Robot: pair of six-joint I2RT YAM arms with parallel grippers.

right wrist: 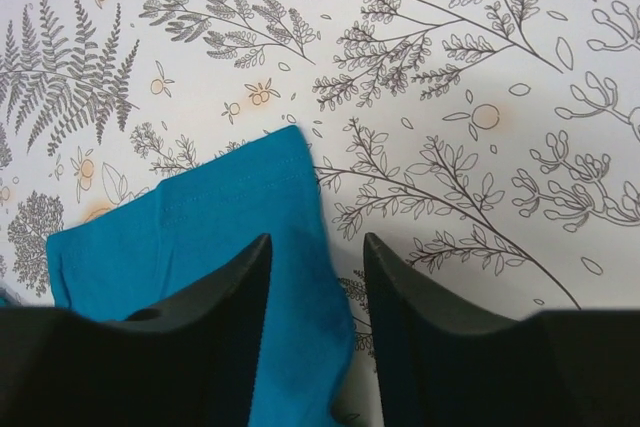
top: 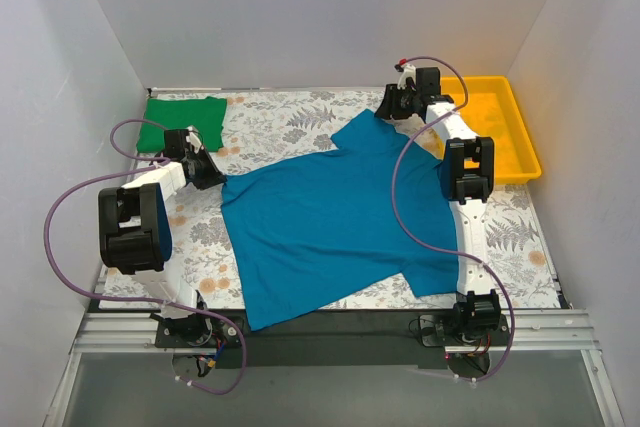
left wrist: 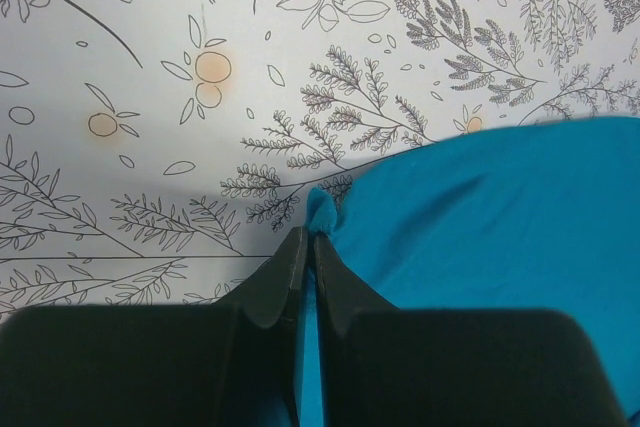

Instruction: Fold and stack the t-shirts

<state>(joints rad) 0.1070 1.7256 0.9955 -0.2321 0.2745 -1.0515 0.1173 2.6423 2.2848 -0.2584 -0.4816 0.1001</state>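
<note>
The teal-blue t-shirt (top: 330, 217) lies spread across the middle of the table. The bright green t-shirt (top: 183, 121) lies folded at the back left. My left gripper (top: 214, 173) is shut on the teal shirt's left corner (left wrist: 322, 209), a small pinch of cloth bunched at its tips (left wrist: 307, 240). My right gripper (top: 386, 107) is open over the shirt's far sleeve (right wrist: 190, 227); the sleeve's edge lies between its fingers (right wrist: 225, 282), apart from the right one.
A yellow plastic tray (top: 498, 127) stands at the back right, beside the right arm. A floral-printed cloth (top: 280, 122) covers the table. Grey walls close in left, back and right. A metal rail (top: 330, 325) runs along the near edge.
</note>
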